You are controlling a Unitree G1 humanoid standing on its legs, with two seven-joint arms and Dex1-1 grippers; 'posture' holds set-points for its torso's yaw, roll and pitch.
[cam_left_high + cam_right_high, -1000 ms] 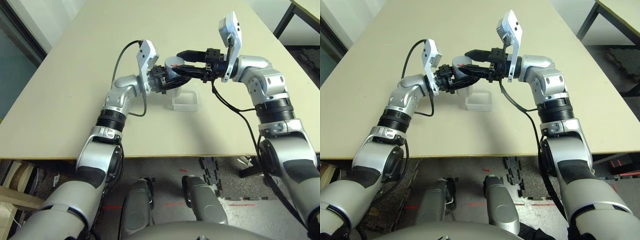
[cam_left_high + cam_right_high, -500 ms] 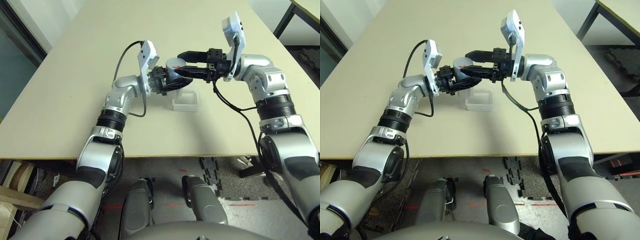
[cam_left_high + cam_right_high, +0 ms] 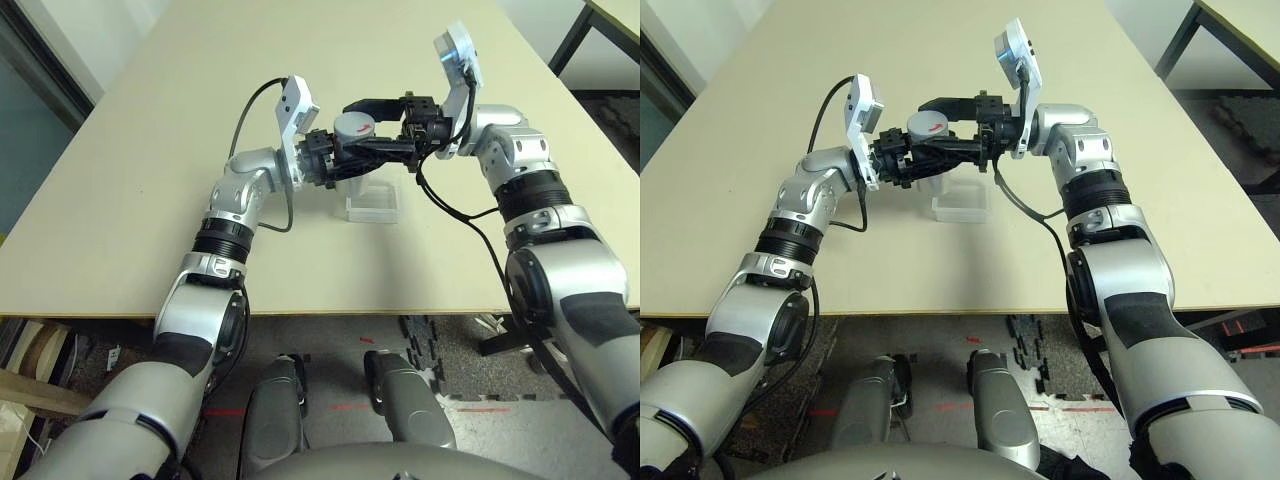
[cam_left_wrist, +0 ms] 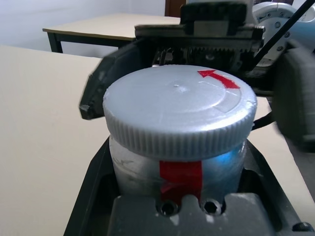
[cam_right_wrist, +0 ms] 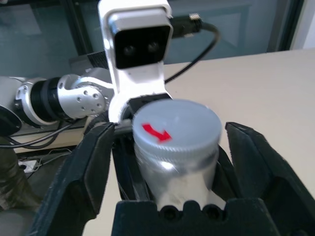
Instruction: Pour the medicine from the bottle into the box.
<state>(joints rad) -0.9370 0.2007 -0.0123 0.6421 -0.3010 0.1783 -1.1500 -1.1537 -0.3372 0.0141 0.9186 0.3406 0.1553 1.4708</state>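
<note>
My left gripper (image 3: 328, 166) is shut on the body of the silver-grey bottle (image 4: 177, 169) and holds it upright above the table. The bottle's round grey lid (image 3: 352, 127) with a red arrow sits on top. My right gripper (image 3: 350, 130) is open, with one black finger on each side of the lid; in the right wrist view a gap shows between the fingers (image 5: 93, 157) and the lid (image 5: 177, 128). The clear plastic box (image 3: 372, 205) rests on the table just below and in front of the bottle. The medicine is hidden.
The beige table (image 3: 150, 180) spreads wide around the box. A dark-legged second table (image 3: 600, 20) stands at the far right. Cables hang from both wrists near the box.
My right gripper has opened: its fingers were closed on the lid and now stand apart on either side of it. The bottle stays in my left gripper.
</note>
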